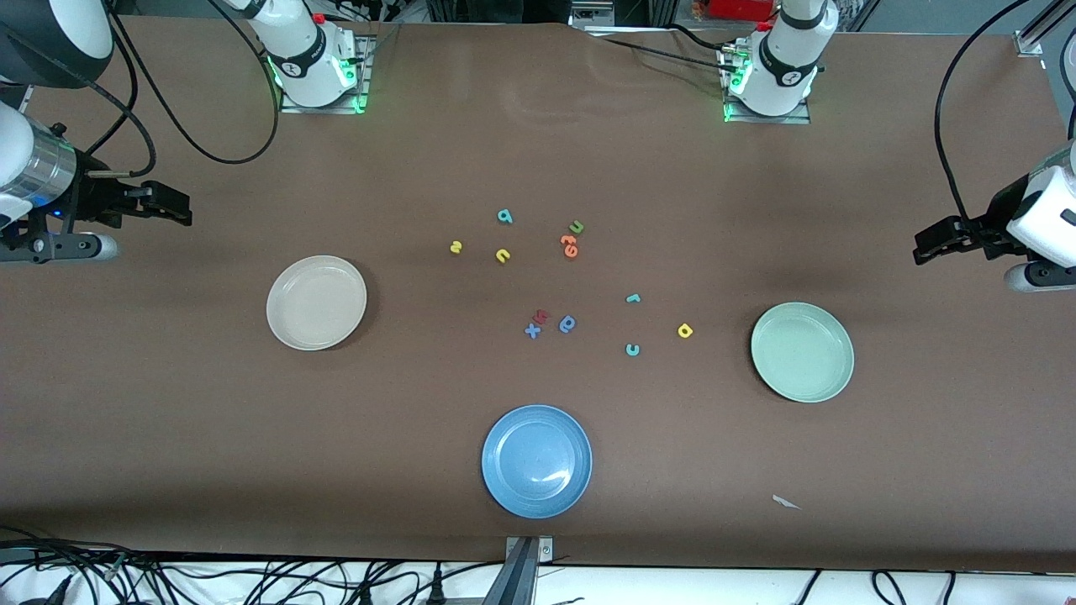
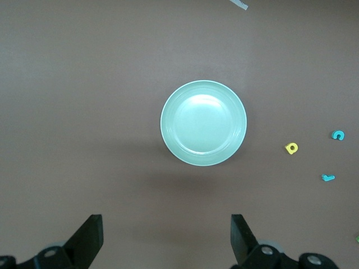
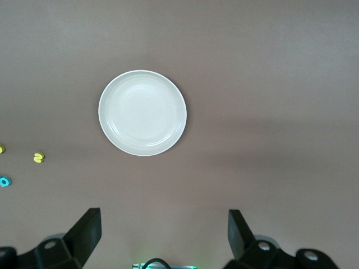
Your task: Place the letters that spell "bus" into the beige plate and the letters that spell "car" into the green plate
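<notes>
Your left hand (image 2: 165,241) and right hand (image 3: 162,238) are both cut off at the frame edge in the front view. The wrist views show the fingers, spread wide, nothing between them. Both arms wait, up over the ends of the surface (image 1: 168,437).

The left wrist view shows the green plate (image 2: 203,123) empty, with the yellow a (image 2: 291,148), teal c (image 2: 337,135) and teal r (image 2: 328,178) near it. The right wrist view shows the beige plate (image 3: 142,112) empty, plus the yellow s (image 3: 38,157). The teal b (image 3: 4,181) is half cut off there.

Only the front view gives you everything: yellow s (image 1: 456,247), yellow u (image 1: 503,255) and teal b (image 1: 504,216) lie farther from the camera than the teal c (image 1: 632,349), yellow a (image 1: 685,330) and teal r (image 1: 633,297). The orange letters (image 1: 569,245) touch, their shapes hard to read, and the green u (image 1: 577,226) lies beside them. The red letter (image 1: 541,316) touches the blue x (image 1: 532,330). The blue plate (image 1: 536,460) is nearest the camera.
</notes>
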